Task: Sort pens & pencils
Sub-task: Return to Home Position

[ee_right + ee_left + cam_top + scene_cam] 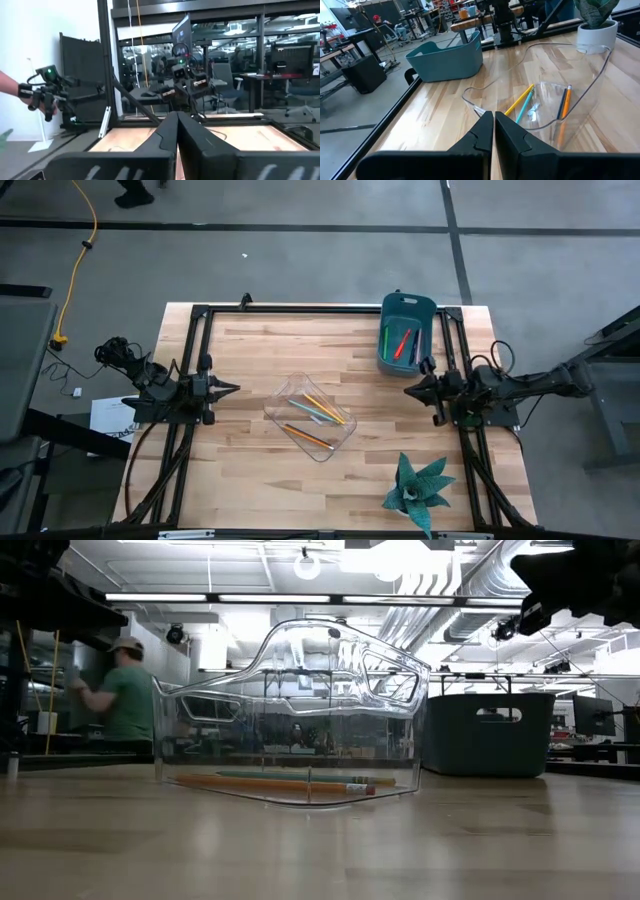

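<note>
Fingers pressed together and holding nothing, the left gripper [234, 389] is held raised at the left edge of the pale wooden plank counter [250, 470] in the high view. It points inward. The right gripper [408, 390] mirrors it at the right edge, likewise clenched on nothing. Between them, mid-counter, stands a clear, curved-walled plastic bin [335, 442] holding the pencils [323, 409]: yellow-orange sticks and one pale teal-blue stick, lying flat on its floor. Near the far right corner a deep teal plastic bin [428, 315] holds the pens [403, 343], with one bright red-orange and one green showing. A spiky teal-green potted plant [418, 485] stands near the front right edge.

In the low view the clear bin fills the middle, and the pencils lie along its bottom, one with a pinkish end toward the right. The teal bin stands behind it to the right, a handle slot in its wall. Far back on the left is a person in a green shirt [122, 690].

The left wrist view shows that arm's two dark fingers meeting along their length. Beyond them a yellow pencil and the teal-blue one lie side by side in the clear bin, with another orange one apart by its wall.

The right wrist view shows its own fingers closed tight, facing the left arm across the counter.
</note>
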You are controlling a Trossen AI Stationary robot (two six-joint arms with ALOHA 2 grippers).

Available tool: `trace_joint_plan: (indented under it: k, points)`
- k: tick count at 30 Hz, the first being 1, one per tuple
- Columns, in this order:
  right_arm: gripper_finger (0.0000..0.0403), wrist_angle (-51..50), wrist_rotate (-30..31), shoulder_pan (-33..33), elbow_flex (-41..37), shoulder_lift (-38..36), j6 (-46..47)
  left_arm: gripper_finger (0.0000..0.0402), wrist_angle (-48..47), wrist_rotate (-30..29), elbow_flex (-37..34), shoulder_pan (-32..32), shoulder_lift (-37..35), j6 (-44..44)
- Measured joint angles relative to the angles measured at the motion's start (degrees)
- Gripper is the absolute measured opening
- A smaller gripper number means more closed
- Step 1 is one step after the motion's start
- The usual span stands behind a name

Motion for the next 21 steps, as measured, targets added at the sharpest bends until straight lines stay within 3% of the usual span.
trace_joint_plan:
  k: [13,21]
  points:
    - [0.0,-4.2,0.0,0.0,0.0,-0.3,10.4,0.0008,0.1,0.0,0.0,0.0,0.0,-0.1]
    - [0.0,-7.0,0.0,0.0,0.0,-0.3,8.9,0.0008,0.1,2.9,0.0,0.0,0.0,-0.2]
